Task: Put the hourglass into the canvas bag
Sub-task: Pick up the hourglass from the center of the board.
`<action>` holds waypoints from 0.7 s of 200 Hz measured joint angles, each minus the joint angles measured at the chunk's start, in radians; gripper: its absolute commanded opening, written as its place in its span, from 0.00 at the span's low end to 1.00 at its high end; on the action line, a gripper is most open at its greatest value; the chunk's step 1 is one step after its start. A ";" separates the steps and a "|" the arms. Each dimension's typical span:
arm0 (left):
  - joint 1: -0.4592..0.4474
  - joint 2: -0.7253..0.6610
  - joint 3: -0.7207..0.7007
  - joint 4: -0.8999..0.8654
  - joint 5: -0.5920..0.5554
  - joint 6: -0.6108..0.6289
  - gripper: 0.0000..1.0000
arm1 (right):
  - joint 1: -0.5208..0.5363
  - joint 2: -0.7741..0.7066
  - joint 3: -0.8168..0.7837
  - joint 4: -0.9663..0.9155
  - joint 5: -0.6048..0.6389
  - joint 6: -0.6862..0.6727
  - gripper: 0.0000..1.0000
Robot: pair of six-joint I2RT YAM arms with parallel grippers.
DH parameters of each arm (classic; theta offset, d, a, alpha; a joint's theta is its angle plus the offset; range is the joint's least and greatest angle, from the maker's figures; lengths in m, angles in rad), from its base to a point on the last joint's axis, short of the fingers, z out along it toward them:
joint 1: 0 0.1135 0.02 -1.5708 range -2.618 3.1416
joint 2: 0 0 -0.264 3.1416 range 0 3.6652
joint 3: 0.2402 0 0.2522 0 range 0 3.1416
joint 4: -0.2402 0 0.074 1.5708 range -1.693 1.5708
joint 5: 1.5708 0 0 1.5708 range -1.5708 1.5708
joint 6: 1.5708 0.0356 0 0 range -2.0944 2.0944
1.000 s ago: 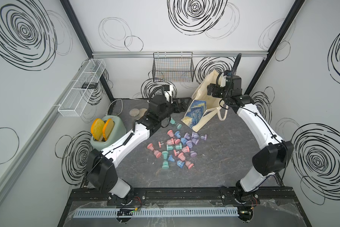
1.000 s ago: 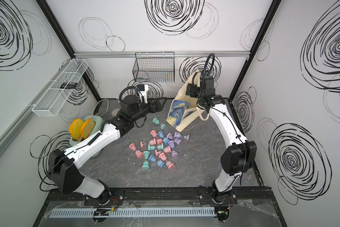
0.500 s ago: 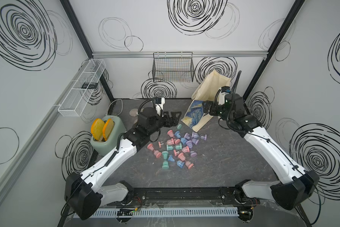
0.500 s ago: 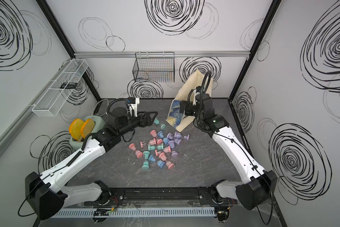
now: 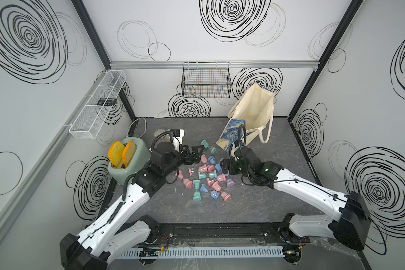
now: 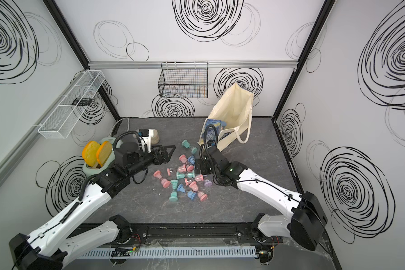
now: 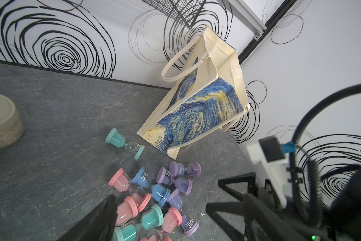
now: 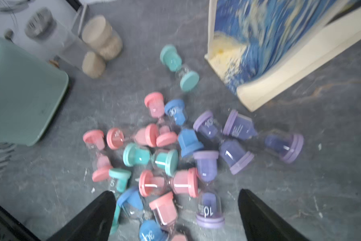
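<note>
Checking the hourglasses point(image 5: 206, 175) first, I found them lying in a loose pile of pink, teal, blue and purple on the middle of the table point(image 5: 278, 163), none of them lifted. 1 teal hourglass point(image 5: 207, 145) lay apart, near the foot of the canvas bag point(image 5: 255, 109). The bag stood leaning toward the back wall with its mouth open upward, and no arm touched it.

That was the change: 1 second before, my right arm had been stretched out to the bag's mouth and my left had reached toward the back, and both had since drawn in. The right gripper point(image 8: 175, 194) hung low over the pile's edge on its own side, jaws spread wide with nothing between them. The left gripper point(image 5: 195, 154) hovered at the pile's opposite side, jaws also apart and empty.

I could not see whether anything lay inside the bag. I judged this the start of a fresh pick: the bag was left standing ready, and the next step was to settle on 1 hourglass and close on it.
</note>
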 measured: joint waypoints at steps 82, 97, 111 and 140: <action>0.000 -0.025 -0.021 -0.092 0.048 0.010 0.96 | 0.137 0.014 -0.204 -0.015 -0.101 0.056 0.81; 0.000 -0.025 -0.021 -0.095 0.054 0.014 0.96 | 0.138 0.012 -0.238 -0.015 -0.119 0.055 0.79; 0.000 -0.025 -0.021 -0.097 0.057 0.016 0.96 | 0.141 0.011 -0.259 -0.011 -0.135 0.055 0.78; 0.000 -0.024 -0.021 -0.106 0.063 0.020 0.96 | 0.145 0.025 -0.282 0.010 -0.157 0.049 0.75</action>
